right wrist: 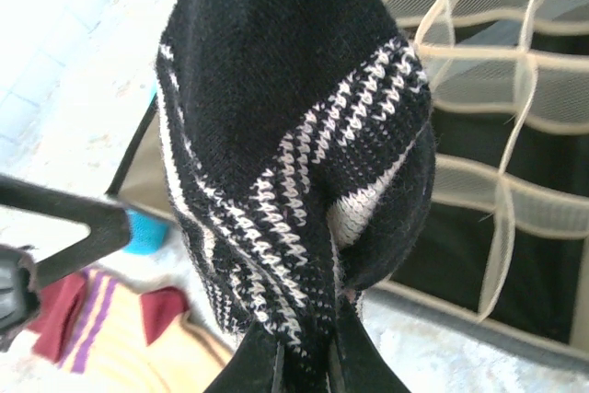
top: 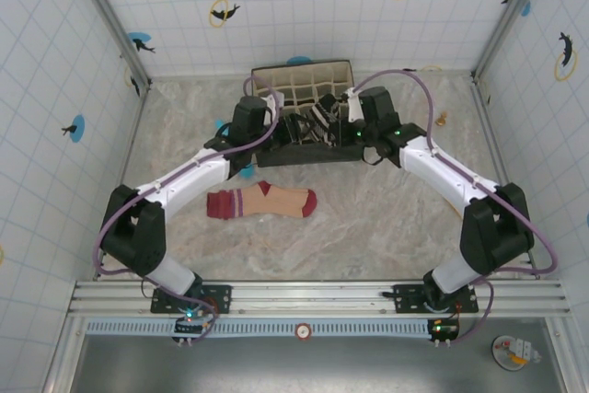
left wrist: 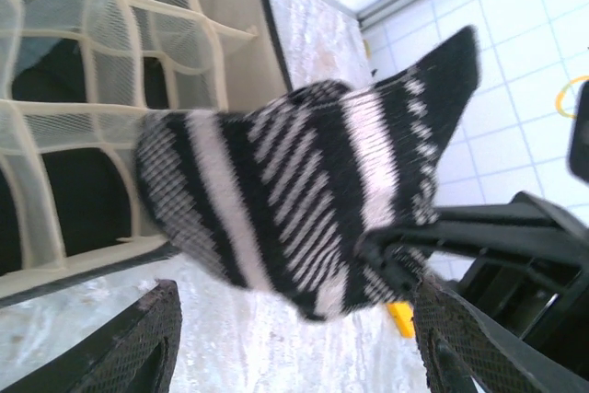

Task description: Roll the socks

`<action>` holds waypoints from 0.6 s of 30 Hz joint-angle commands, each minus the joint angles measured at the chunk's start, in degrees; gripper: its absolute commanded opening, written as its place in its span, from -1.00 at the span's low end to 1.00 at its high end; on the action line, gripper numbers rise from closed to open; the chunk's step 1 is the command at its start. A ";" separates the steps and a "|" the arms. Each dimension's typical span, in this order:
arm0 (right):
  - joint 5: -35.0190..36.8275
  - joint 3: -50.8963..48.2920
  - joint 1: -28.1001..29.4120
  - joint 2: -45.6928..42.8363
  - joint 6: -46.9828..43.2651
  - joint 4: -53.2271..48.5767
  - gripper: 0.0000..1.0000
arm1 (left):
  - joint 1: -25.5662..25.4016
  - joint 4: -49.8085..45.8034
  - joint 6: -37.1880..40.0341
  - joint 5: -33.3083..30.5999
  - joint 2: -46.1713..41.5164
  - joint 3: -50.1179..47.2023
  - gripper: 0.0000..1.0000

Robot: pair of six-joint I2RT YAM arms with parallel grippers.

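The black-and-white striped sock (right wrist: pixel 285 135) hangs bunched in the air in front of the organizer, and my right gripper (right wrist: pixel 308 361) is shut on its lower edge. From the left wrist view the same sock (left wrist: pixel 304 190) shows just beyond my left gripper (left wrist: pixel 299 347), which is open with bare floor between its mesh fingers (left wrist: pixel 147 338). The right gripper's dark fingers (left wrist: pixel 405 260) pinch the sock there. In the top view both grippers, left (top: pixel 283 124) and right (top: pixel 337 124), meet at the sock (top: pixel 318 118). The peach sock (top: pixel 262 202) with maroon toe and striped cuff lies flat on the table nearer the bases.
A beige mesh organizer (top: pixel 304 75) with several compartments stands at the back, with a black tray edge (top: pixel 304 157) in front of it. A blue cylinder (right wrist: pixel 143 232) sits under the left arm. A small yellow piece (top: pixel 442 120) lies at the back right. Tiled walls enclose the table.
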 commanded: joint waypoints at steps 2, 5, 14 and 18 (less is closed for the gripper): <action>-4.96 -3.76 0.50 -4.39 4.56 0.75 -1.00 | -1.16 5.44 -1.77 1.25 0.97 -1.47 0.35; -7.60 -5.47 0.49 -5.77 6.27 2.11 -1.00 | -1.61 7.51 -2.42 1.56 1.44 -2.58 0.35; -12.38 -9.73 0.41 -8.19 9.86 6.52 -1.00 | -2.88 11.08 -4.61 2.37 1.91 -5.80 0.42; -14.46 -10.88 0.23 -8.38 11.08 8.40 -1.00 | -3.46 12.74 -5.62 2.56 2.28 -6.33 0.43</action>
